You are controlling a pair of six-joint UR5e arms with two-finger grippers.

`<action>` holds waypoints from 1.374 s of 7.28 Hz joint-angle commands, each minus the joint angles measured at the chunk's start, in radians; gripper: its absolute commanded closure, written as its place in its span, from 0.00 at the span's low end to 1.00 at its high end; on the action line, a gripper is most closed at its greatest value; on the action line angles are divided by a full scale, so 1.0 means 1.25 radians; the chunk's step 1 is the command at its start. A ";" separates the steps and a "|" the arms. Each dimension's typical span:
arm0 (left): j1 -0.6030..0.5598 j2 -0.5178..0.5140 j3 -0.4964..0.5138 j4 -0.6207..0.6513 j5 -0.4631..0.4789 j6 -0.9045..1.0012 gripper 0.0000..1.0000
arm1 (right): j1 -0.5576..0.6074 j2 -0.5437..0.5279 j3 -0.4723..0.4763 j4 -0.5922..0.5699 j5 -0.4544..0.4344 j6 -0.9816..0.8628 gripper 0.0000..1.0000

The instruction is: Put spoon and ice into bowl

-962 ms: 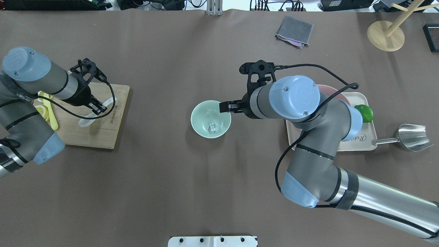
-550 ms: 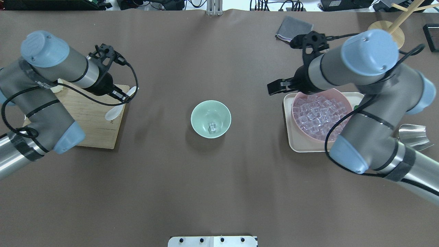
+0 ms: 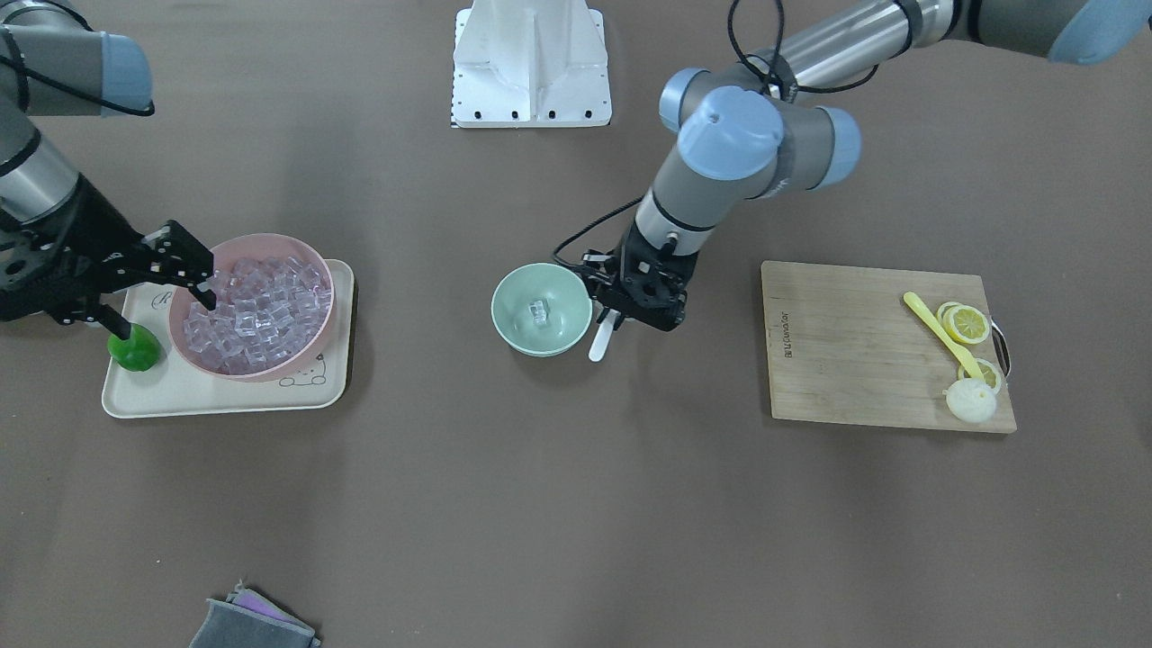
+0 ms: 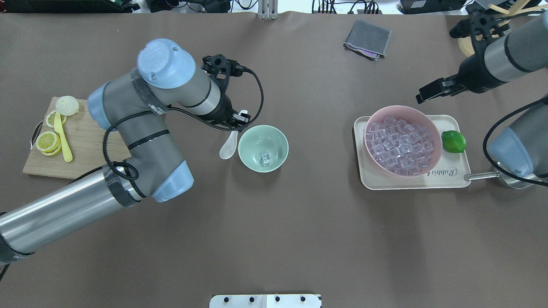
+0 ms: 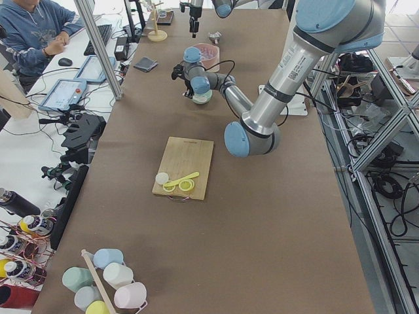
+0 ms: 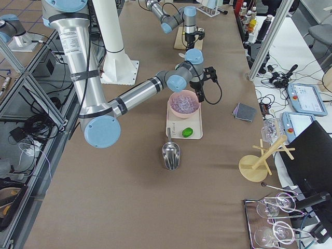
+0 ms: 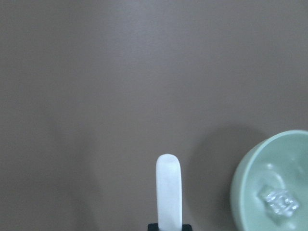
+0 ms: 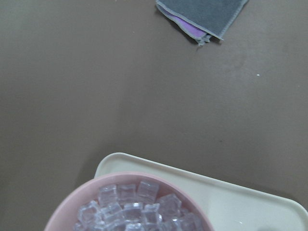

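Left gripper [image 4: 238,122], clenched on the spoon [image 4: 228,147], has carried it from the board [image 4: 81,159] to just beside the bowl [image 4: 275,139]. Ice [image 4: 265,158] is already inside. Right gripper [image 4: 424,96], released, has pulled back. Only the spoon drop remains.

The left arm reaches in over the middle of the table with its elbow bent and wrist angled down. The left hand [image 4: 238,120] is pinched on the handle of the spoon [image 4: 228,145], whose scoop hangs free. The right arm sits far out on its own side. The right hand [image 4: 424,95] points inward, its fingers seemingly parted, though the angle is poor.
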 commanded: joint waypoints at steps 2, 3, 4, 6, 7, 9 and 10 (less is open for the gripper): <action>0.038 -0.081 0.067 0.003 0.067 -0.048 1.00 | 0.042 -0.052 -0.011 0.004 0.033 -0.069 0.00; 0.038 -0.078 0.070 0.001 0.068 -0.042 0.43 | 0.042 -0.059 -0.010 0.005 0.032 -0.069 0.00; 0.038 -0.079 0.073 0.000 0.068 -0.041 0.03 | 0.042 -0.064 -0.009 0.007 0.030 -0.069 0.00; 0.014 -0.055 0.064 0.006 0.067 -0.041 0.03 | 0.049 -0.076 -0.002 0.010 0.035 -0.069 0.00; -0.052 0.011 0.019 0.009 0.040 -0.031 0.03 | 0.061 -0.076 -0.006 0.009 0.036 -0.070 0.00; -0.175 0.199 -0.089 0.018 -0.037 0.149 0.03 | 0.096 -0.102 -0.009 0.004 0.036 -0.095 0.00; -0.231 0.244 -0.095 0.055 -0.053 0.230 0.03 | 0.127 -0.117 -0.016 -0.004 0.036 -0.161 0.00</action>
